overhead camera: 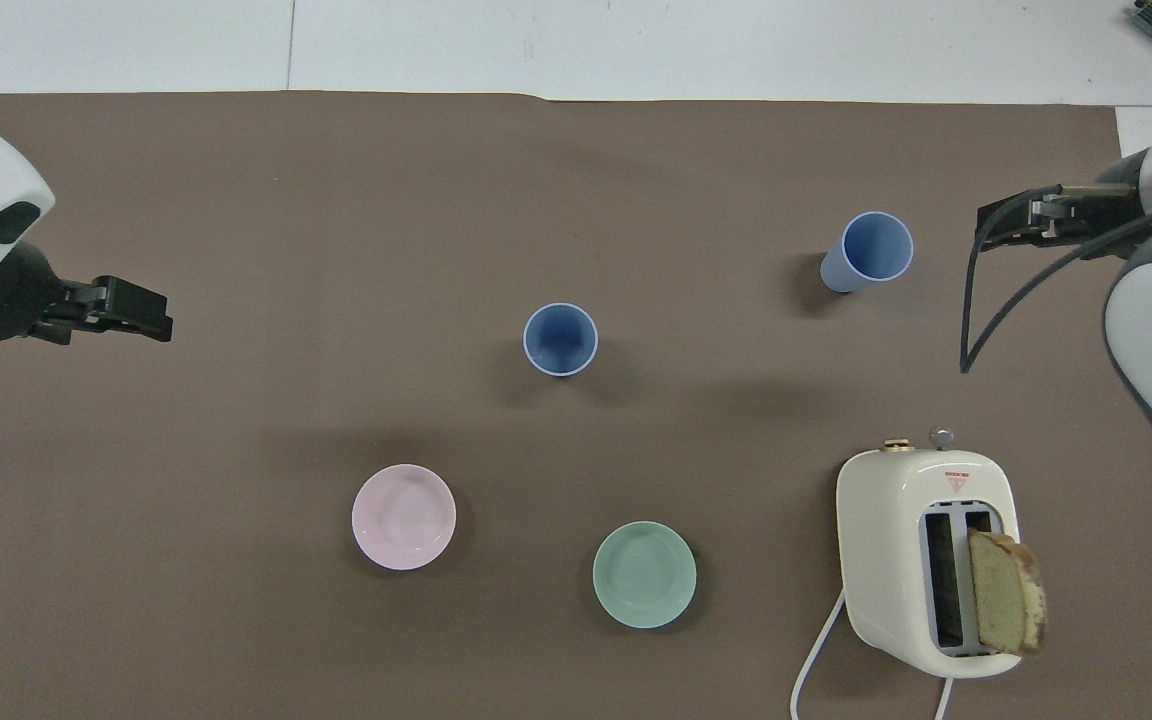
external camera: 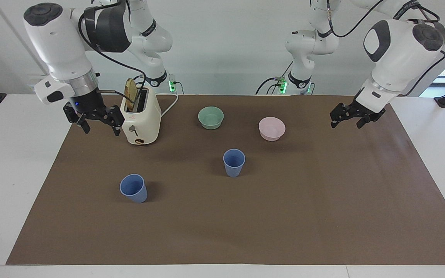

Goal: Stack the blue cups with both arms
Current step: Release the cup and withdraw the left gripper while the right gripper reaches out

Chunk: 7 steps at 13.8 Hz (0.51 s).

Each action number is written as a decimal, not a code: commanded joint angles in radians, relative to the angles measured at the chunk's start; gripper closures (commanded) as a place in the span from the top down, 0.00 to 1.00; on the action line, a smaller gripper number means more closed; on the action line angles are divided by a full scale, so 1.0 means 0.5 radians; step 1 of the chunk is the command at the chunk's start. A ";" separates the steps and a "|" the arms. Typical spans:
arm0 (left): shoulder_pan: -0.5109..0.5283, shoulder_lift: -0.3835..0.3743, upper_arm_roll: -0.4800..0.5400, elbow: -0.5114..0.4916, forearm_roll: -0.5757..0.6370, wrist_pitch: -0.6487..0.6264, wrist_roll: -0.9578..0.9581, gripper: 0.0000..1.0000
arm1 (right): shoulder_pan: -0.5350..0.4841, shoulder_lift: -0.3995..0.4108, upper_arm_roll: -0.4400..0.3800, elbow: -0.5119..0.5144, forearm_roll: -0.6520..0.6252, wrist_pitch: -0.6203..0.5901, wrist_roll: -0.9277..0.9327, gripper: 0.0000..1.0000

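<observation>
Cups first: one blue cup (external camera: 233, 162) stands upright near the middle of the brown mat (external camera: 323, 216), and the other blue cup (external camera: 133, 188) stands upright closer to the mat's edge farthest from the robots and toward the right arm's end of the table; the two are well apart and neither is touched. Nearer to the robots than the middle cup sit the pink bowl (external camera: 271, 128) and the mint-green bowl (external camera: 211, 117), side by side with a gap between them, the green one toward the right arm's end. Beside the green bowl, near the mat's corner at the right arm's end, stands a cream toaster (external camera: 140, 120) with a slice of bread (external camera: 130, 93) sticking up from one slot. The left gripper (external camera: 348, 116) hangs in the air over the mat's edge at the left arm's end, its fingers spread apart and holding nothing. The right gripper (external camera: 98, 124) hangs over the mat's edge at the right arm's end, farther from the robots than the toaster, its jaws likewise wide and empty. In the overhead view the left gripper (overhead camera: 126, 308) and the right gripper (overhead camera: 1021, 217) point inward from the two ends of the mat, both clear of the cups.
</observation>
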 commanded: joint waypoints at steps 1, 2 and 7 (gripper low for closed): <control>0.076 -0.116 -0.028 -0.017 0.035 -0.076 0.129 1.00 | -0.034 0.193 0.019 0.137 -0.007 0.072 -0.101 1.00; 0.076 -0.147 -0.028 -0.001 0.050 -0.107 0.129 1.00 | -0.034 0.249 0.019 0.140 -0.007 0.136 -0.101 1.00; 0.057 -0.172 -0.047 0.223 0.182 -0.411 0.126 1.00 | -0.031 0.436 0.019 0.137 -0.010 0.296 -0.101 1.00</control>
